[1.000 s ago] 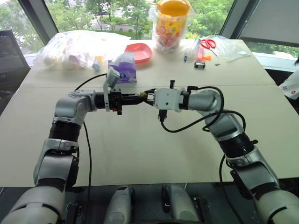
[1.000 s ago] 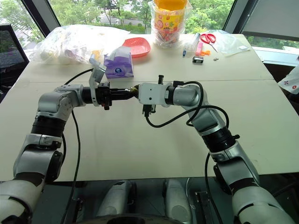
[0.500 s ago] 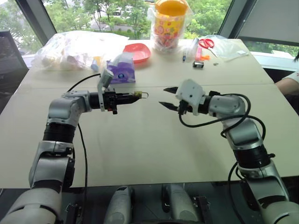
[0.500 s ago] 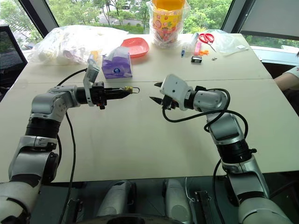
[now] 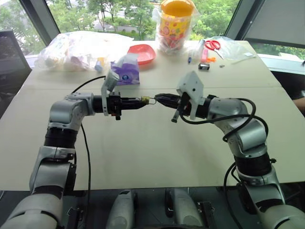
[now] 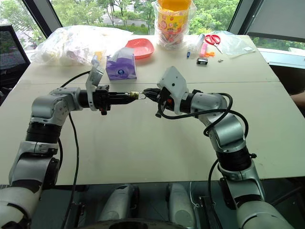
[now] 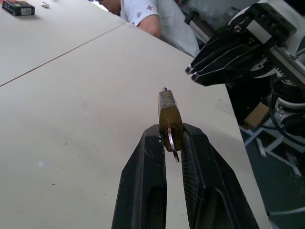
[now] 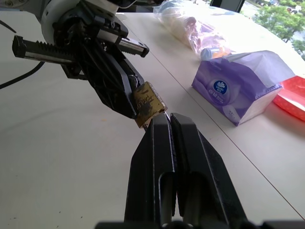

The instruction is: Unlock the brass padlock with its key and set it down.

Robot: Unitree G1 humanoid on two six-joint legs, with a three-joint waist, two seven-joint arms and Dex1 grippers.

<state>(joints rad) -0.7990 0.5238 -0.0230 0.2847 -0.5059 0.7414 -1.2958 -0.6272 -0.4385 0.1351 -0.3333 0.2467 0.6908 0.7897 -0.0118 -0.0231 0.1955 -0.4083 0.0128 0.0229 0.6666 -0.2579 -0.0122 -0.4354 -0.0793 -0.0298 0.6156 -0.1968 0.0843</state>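
A: Where is your small golden-brass padlock with the thin silver shackle point(image 8: 148, 103)?

B: Above the pale table point(image 5: 143, 143), pinched by its body between the left gripper's point(image 7: 172, 139) narrow jaws, with a thin silvery key point(image 7: 171, 143) at its base.

A: And the right gripper point(image 8: 167, 120)?

B: Its jaws are pressed together, tips at the shackle end; you can't tell whether they pinch it.

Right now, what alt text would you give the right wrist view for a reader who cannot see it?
The right gripper, jaws shut, meets the brass padlock that the left gripper clamps above a pale table. Behind them lie a purple tissue pack and clear bags.
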